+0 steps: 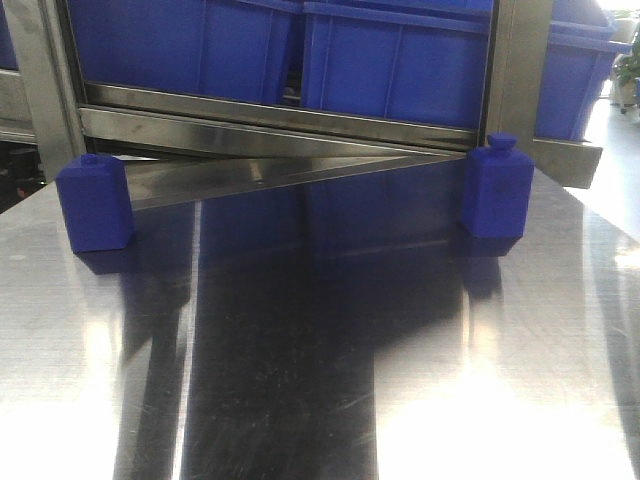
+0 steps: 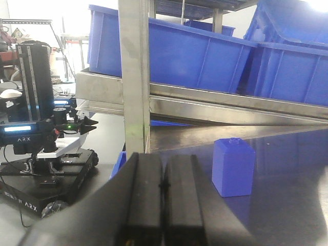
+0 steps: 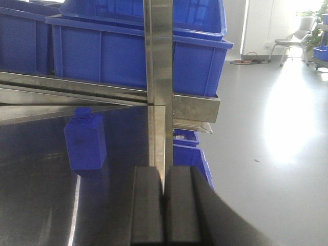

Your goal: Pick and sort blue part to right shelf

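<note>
Blue bottle-shaped plastic block (image 1: 497,187) looks light and stiff, so grab its flat sides. Left gripper (image 2: 163,187), right gripper (image 3: 164,202): both closed, empty.

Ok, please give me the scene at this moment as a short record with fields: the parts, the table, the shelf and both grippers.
left blue part: upright, far left of the table
right blue part: upright, far right of the table, apart from the other
stainless-steel table: reflective, carries both parts
steel rack: behind the table, holds blue bins
left gripper: shut, holds nothing
right gripper: shut, holds nothing
task state: neither part picked up yet
</note>
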You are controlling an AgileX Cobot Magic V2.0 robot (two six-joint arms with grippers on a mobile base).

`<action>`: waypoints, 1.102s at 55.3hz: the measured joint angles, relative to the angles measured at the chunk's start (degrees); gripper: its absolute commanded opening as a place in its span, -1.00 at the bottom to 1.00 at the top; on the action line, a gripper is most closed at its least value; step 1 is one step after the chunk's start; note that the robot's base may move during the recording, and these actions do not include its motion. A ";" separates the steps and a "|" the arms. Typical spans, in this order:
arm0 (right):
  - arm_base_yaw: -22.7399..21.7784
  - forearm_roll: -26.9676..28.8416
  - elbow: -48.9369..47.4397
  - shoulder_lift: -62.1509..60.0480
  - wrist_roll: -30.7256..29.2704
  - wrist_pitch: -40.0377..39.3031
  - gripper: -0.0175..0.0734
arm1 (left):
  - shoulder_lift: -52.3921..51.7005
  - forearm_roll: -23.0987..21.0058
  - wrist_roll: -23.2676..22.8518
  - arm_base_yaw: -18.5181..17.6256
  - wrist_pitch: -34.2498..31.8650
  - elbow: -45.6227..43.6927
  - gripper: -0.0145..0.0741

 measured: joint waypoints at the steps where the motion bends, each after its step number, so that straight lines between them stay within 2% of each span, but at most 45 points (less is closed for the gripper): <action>1: 0.00 0.00 0.00 0.00 0.00 0.00 -0.52 | 0.00 0.00 0.00 0.00 0.00 0.00 -0.40; 5: 0.00 0.00 0.00 0.00 0.00 0.00 -0.52 | 0.00 0.00 0.00 0.00 0.00 0.00 -0.40; 14: 0.00 0.00 0.00 0.00 0.00 0.00 -0.52 | 0.00 0.00 0.00 0.00 -5.81 0.00 -0.39; 18: 0.00 0.00 0.00 0.00 0.00 0.00 -0.52 | 0.00 0.00 0.00 0.00 -5.53 -0.63 -0.39; 24: 0.00 0.00 0.00 0.00 0.00 0.00 -0.52 | 0.53 0.00 0.00 0.00 0.30 -5.24 -0.38; 35: 0.00 0.00 0.00 0.00 0.00 0.00 -0.52 | 10.04 0.10 0.00 0.00 17.24 -23.09 -0.36; 40: 0.00 0.00 0.00 0.00 0.00 0.00 -0.52 | 16.31 0.10 0.00 0.00 23.47 -29.59 -0.22; 48: 0.00 0.00 0.00 0.00 0.00 0.00 -0.52 | 27.08 -0.47 0.95 0.00 31.55 -37.69 0.18; 54: 0.00 0.00 0.00 0.00 0.00 0.00 -0.52 | 35.20 -4.32 4.66 0.00 35.89 -42.06 0.42; 61: 0.00 0.00 0.00 0.00 0.00 0.00 -0.52 | 44.61 -11.53 6.69 0.00 39.05 -46.29 0.55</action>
